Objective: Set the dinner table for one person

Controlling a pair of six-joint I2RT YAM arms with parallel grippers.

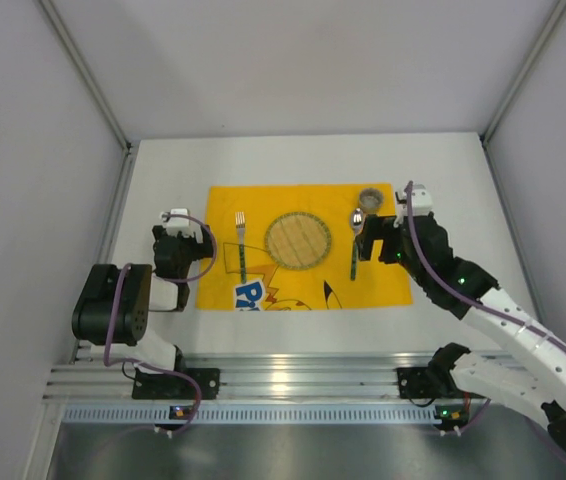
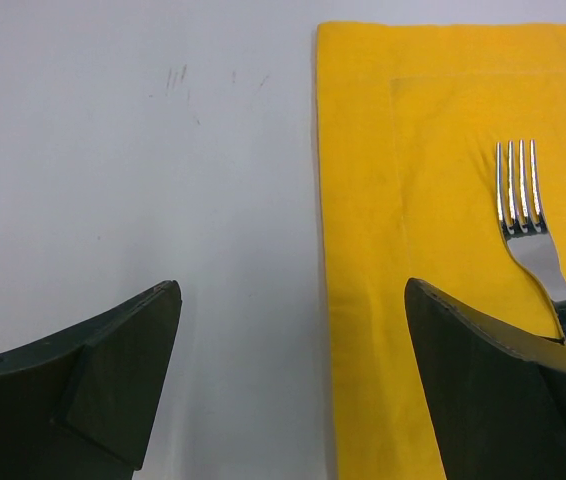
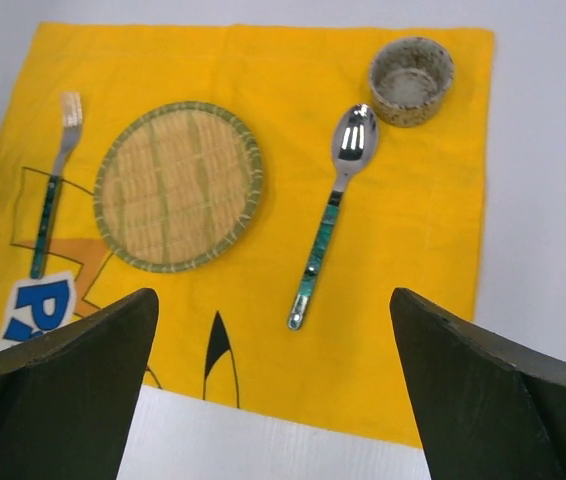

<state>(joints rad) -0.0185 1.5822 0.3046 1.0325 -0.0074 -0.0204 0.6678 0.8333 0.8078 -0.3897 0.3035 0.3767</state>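
Observation:
A yellow cartoon-printed placemat point(image 1: 303, 290) lies on the white dinner table point(image 1: 453, 180). On it are a round woven plate point(image 1: 299, 240), a fork point(image 1: 241, 245) to its left, a spoon point(image 1: 355, 240) to its right, and a small speckled cup point(image 1: 371, 198) at the mat's far right corner. The right wrist view shows the plate point(image 3: 179, 185), fork point(image 3: 53, 190), spoon point(image 3: 331, 215) and cup point(image 3: 412, 80). My left gripper point(image 1: 181, 245) is open and empty over the mat's left edge point(image 2: 293, 330), the fork point(image 2: 528, 220) just to its right. My right gripper point(image 1: 371, 240) is open and empty above the mat's right part point(image 3: 273, 380).
Grey walls enclose the table on three sides. An aluminium rail point(image 1: 283, 380) runs along the near edge with both arm bases on it. Bare white tabletop point(image 2: 143, 150) lies left of the mat and beyond its far edge.

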